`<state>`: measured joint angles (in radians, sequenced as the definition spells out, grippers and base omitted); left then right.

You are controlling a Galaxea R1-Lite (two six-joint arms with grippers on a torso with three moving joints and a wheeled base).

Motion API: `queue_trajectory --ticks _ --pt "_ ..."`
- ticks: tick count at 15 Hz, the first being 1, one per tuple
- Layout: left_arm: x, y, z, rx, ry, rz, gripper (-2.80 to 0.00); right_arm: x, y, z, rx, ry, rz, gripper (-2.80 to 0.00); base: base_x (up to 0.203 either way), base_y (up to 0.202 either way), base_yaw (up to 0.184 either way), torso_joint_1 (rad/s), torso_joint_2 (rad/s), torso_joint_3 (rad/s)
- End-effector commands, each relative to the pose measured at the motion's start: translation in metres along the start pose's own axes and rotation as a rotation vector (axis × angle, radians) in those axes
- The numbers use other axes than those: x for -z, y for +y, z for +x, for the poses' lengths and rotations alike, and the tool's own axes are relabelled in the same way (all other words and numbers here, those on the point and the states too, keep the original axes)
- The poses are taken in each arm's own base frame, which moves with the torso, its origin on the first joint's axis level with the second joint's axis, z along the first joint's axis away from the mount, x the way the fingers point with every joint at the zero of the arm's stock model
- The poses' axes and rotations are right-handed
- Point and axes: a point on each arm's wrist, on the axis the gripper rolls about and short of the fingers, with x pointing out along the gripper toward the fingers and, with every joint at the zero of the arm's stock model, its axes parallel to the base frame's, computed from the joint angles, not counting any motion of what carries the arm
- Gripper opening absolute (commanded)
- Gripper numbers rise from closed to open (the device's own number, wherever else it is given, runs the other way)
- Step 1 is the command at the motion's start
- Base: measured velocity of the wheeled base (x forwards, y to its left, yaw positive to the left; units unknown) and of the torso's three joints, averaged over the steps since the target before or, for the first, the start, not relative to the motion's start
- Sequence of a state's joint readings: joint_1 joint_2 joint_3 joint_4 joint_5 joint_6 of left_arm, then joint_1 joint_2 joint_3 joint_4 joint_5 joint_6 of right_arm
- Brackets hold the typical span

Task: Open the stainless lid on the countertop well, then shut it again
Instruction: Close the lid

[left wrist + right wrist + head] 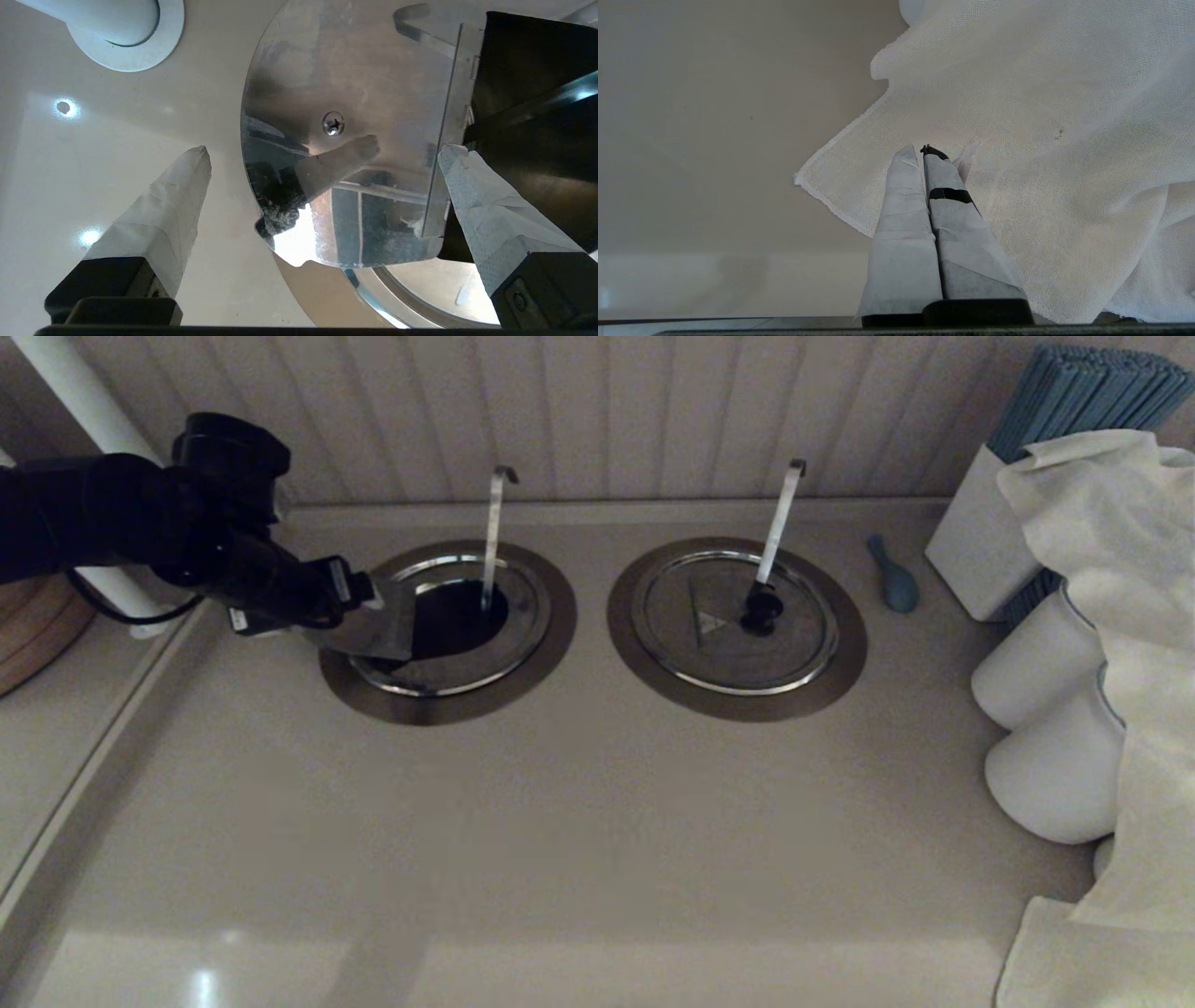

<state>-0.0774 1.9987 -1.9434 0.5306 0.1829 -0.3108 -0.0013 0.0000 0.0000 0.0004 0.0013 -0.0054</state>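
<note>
The countertop well point(448, 709) with the dull-brown collar and the thin curl-hooked ladle handle point(492, 541) is the left one of two. The hinged flap of its stainless lid point(373, 630) is swung up, so the dark opening point(457, 616) shows. My left gripper point(369, 593) is at the raised flap, on the well's left side. The left wrist view shows the flap's shiny underside point(355, 84) with a screw, and the left gripper point(325, 151) open, its taped fingers point(182, 186) spread wide and clamping nothing. The knob is hidden. My right gripper point(922, 149) is shut, parked over a white cloth.
The twin lid point(728, 625) lies closed to the right, with a slanted ladle handle point(780, 523). A blue object point(893, 577), a white box of blue sticks point(971, 541) and cloth-draped white vessels point(1120, 616) crowd the right. A white pole point(84, 411) stands at the left.
</note>
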Motion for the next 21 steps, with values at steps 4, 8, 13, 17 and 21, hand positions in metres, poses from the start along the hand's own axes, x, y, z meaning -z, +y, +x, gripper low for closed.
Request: queue_trajectory --ticks 4,8,13,17,21 --pt "0.001 -0.002 0.001 0.003 0.001 0.001 0.0 0.0 0.0 0.0 0.0 0.0 -0.001 -2.8 0.0 0.0 0.0 0.0 0.0 0.0" --pt "0.001 -0.008 -0.002 0.02 -0.003 0.005 0.0 0.0 0.0 0.0 0.0 0.0 -0.001 -2.8 0.0 0.0 0.0 0.0 0.0 0.0" --pt "0.004 -0.019 -0.007 0.047 -0.003 0.005 0.0 0.0 0.0 0.0 -0.002 0.0 -0.001 -2.8 0.0 0.0 0.0 0.0 0.0 0.0" --pt "0.005 -0.025 -0.01 0.061 -0.004 0.002 0.0 0.0 0.0 0.0 0.0 0.0 -0.001 -2.8 0.0 0.0 0.0 0.0 0.0 0.0" --pt "0.007 -0.033 -0.015 0.083 -0.005 0.002 0.0 0.0 0.0 0.0 0.0 0.0 -0.001 -2.8 0.0 0.0 0.0 0.0 0.0 0.0"
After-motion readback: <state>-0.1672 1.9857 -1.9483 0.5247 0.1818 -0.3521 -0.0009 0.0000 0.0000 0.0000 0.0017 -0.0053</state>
